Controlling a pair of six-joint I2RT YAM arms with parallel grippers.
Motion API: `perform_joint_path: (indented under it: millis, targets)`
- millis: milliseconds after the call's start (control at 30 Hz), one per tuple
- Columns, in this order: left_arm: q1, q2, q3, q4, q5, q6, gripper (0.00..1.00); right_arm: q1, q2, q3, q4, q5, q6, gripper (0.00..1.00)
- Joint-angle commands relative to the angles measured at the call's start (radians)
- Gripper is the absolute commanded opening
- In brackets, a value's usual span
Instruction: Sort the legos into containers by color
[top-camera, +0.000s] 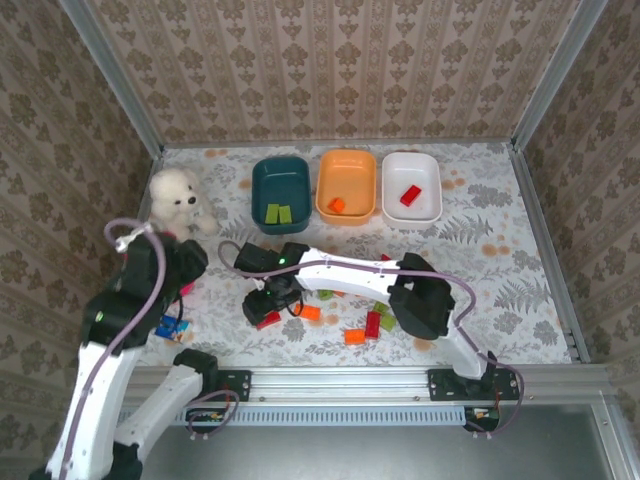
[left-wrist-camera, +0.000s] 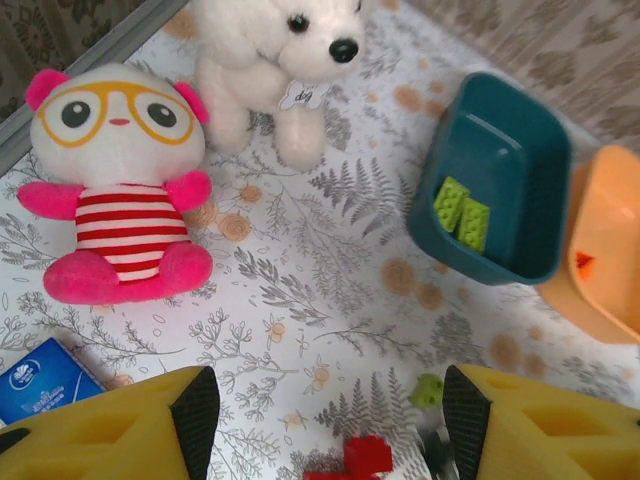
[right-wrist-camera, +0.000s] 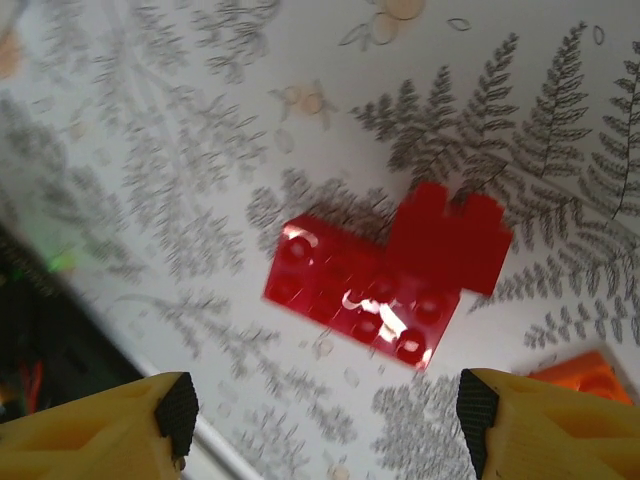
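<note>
Right wrist: red lego (right-wrist-camera: 385, 275) centred beneath spread right gripper (right-wrist-camera: 328, 415), untouched.

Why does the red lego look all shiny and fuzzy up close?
Right wrist view: white glare spots sit on the studs of the red lego, and the left and lower parts of the picture are soft, with the print smeared there. Left wrist view: sharp, with the green legos crisp inside the teal tub. Top external view: even light, no hard shadows.

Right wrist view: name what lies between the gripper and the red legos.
Bare fern-print table cover separates the right gripper from the red legos, in the right wrist view.
</note>
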Motion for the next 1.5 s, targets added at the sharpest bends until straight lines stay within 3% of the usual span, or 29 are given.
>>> perform_joint_path:
  millis: [0, 267, 500, 767, 1000, 1233, 1467]
  targets:
    - [-0.004, -0.068, -0.013, -0.089, 0.091, 0.050, 0.64, -0.008, 0.061, 0.081, -0.087, 0.094, 0.079, 0.71]
    - [-0.004, -0.160, -0.015, -0.137, 0.193, 0.050, 0.63, -0.015, 0.156, 0.189, -0.142, 0.165, 0.105, 0.71]
    - [-0.004, -0.157, 0.008, -0.115, 0.234, 0.085, 0.63, -0.016, 0.246, 0.295, -0.191, 0.170, 0.112, 0.62]
    - [-0.004, -0.158, -0.012, -0.065, 0.297, 0.094, 0.63, -0.022, 0.269, 0.304, -0.226, 0.187, 0.124, 0.51]
    - [-0.004, -0.150, -0.031, -0.015, 0.323, 0.097, 0.63, -0.029, 0.256, 0.303, -0.214, 0.196, 0.121, 0.33]
    - [-0.005, -0.117, -0.117, 0.165, 0.519, 0.116, 0.64, -0.103, 0.047, 0.252, -0.224, 0.286, 0.116, 0.28]
    - [-0.043, -0.005, -0.195, 0.437, 0.632, 0.087, 0.64, -0.410, -0.322, -0.046, -0.169, 0.306, 0.092, 0.28]
